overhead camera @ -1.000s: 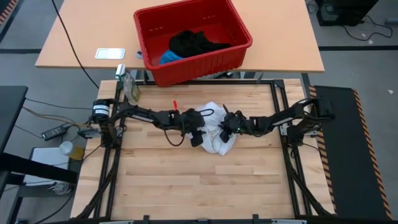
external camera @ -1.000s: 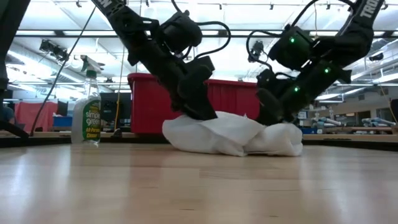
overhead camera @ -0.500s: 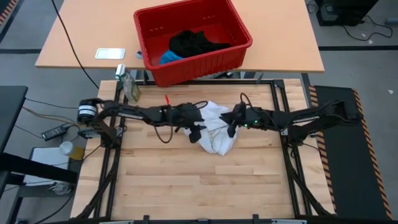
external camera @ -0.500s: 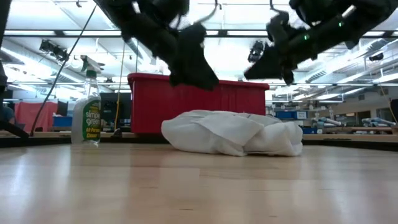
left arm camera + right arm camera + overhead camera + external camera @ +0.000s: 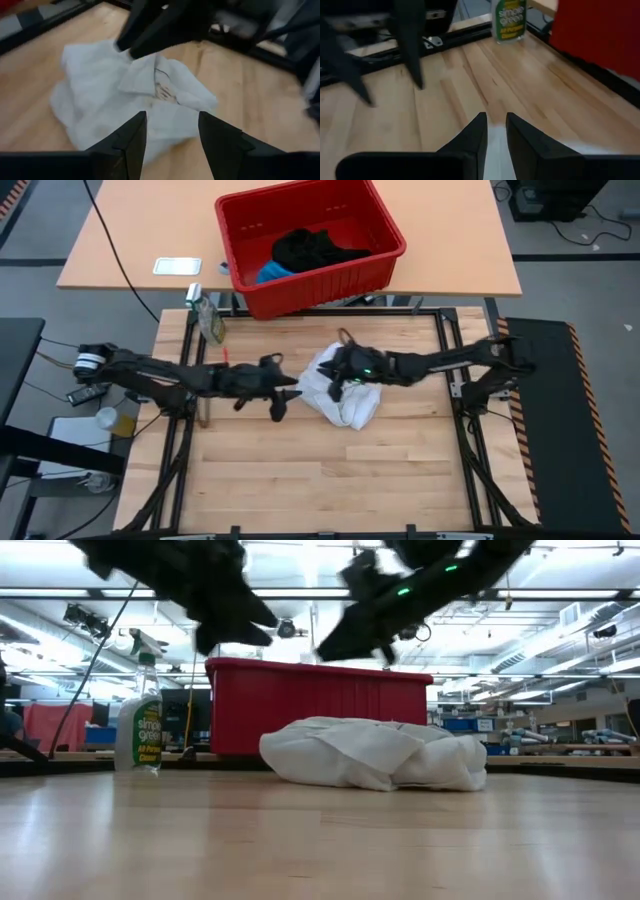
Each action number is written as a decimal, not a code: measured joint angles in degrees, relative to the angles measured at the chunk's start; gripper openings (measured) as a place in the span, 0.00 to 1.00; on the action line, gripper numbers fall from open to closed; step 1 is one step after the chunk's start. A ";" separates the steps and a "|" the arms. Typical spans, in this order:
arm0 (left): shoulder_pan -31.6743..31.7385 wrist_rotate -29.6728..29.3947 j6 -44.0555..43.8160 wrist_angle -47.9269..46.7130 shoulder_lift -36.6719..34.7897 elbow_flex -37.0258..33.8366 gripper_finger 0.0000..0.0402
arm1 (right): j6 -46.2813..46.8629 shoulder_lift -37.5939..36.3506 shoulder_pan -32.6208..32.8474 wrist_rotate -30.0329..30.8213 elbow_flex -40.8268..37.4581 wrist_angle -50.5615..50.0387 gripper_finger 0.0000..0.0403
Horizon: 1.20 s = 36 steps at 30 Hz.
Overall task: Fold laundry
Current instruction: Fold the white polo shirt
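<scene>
A red plastic basket (image 5: 310,242) stands on a light tan tabletop (image 5: 130,240) that lies beyond the wooden slatted work table (image 5: 300,470). Near the basket's left side, a small flat white device (image 5: 177,266) rests on the tan top. Just left of the basket's front left corner, a clear spray bottle with a green label (image 5: 207,315) stands upright at the wooden table's far edge.

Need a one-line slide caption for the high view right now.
Both grippers, left open and right, hover at the crumpled white garment on the table; nothing held.
</scene>
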 joint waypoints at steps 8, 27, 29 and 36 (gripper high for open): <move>-2.52 -5.99 -11.40 -9.35 -9.60 -0.94 0.45 | -6.50 16.27 -1.23 -9.43 12.34 -1.57 0.20; -2.24 -6.00 -16.29 -15.72 -13.75 -0.77 0.45 | -3.63 0.62 -12.05 -2.69 -7.07 -20.74 0.19; -1.05 -5.04 -16.45 -14.98 -13.24 0.45 0.45 | -3.65 -3.64 -13.36 -2.04 -7.50 -20.89 0.19; 10.42 -0.94 -9.73 -23.78 -6.69 13.80 0.45 | 0.41 -16.42 -14.64 1.55 -2.28 -22.38 0.18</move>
